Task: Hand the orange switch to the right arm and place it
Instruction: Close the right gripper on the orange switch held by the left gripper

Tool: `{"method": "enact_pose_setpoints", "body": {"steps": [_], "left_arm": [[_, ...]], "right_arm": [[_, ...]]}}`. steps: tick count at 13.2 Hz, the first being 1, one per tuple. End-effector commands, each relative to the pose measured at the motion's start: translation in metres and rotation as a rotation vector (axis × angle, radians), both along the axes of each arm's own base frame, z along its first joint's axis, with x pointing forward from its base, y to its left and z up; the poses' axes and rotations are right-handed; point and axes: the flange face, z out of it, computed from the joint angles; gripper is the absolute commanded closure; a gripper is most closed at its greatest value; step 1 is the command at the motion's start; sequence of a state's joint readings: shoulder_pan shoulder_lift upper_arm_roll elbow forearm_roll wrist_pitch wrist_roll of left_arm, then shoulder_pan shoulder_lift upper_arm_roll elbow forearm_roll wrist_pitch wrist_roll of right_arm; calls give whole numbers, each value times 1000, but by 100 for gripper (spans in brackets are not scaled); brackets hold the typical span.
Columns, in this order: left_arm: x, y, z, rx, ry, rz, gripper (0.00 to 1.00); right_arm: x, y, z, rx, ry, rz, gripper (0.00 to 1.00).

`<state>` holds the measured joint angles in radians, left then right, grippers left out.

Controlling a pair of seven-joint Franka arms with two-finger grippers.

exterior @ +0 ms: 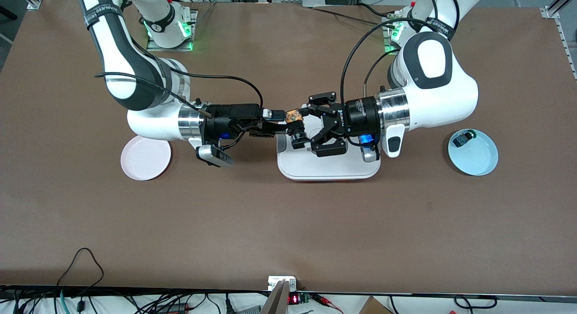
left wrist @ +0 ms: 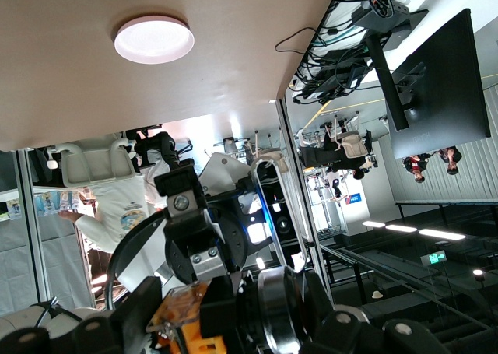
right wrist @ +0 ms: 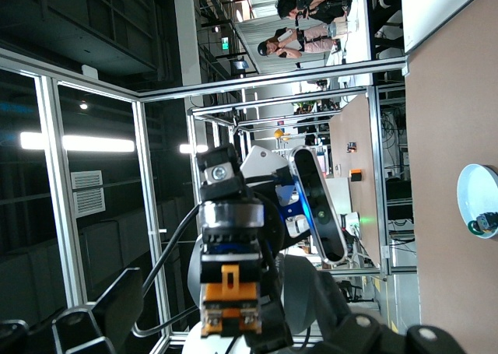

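The orange switch (exterior: 295, 125) hangs in the air over the white tray (exterior: 329, 170), its orange-yellow block toward the robots' bases. My left gripper (exterior: 302, 128) is shut on it lengthwise, one finger at the cap end and one at the block end. The left wrist view shows the block and black body (left wrist: 191, 331) between my fingers. My right gripper (exterior: 283, 124) is open, with its fingers on either side of the switch. In the right wrist view the switch (right wrist: 229, 296) stands between them with a clear gap to one finger (right wrist: 117, 303).
A pink plate (exterior: 145, 158) lies toward the right arm's end. A light blue plate (exterior: 473, 161) toward the left arm's end holds the black-and-blue switch with a green cap (exterior: 463, 138). The two wrists meet over the tray.
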<state>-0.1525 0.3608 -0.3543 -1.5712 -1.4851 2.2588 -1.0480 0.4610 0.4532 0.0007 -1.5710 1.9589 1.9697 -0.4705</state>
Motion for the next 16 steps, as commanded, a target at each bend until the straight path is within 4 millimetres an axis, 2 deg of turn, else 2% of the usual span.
{"method": "enact_pose_setpoints", "body": {"steps": [1,5,7,12,16], "left_arm": [[4,-2,6,-11,-18,4,100],[5,0,7,-10,-22,7,100],[5,0,6,-9,-20,7,100],[5,0,7,-10,-22,7,100],[5,-1,7,-11,-21,5,100]], "right_arm": [[8,6,10,32,-24,0,6],[9,6,10,28,-41,-6,20],[8,6,9,27,-65,-7,37],[9,7,3,24,-79,-7,72],[7,11,-1,19,-124,-8,79]]}}
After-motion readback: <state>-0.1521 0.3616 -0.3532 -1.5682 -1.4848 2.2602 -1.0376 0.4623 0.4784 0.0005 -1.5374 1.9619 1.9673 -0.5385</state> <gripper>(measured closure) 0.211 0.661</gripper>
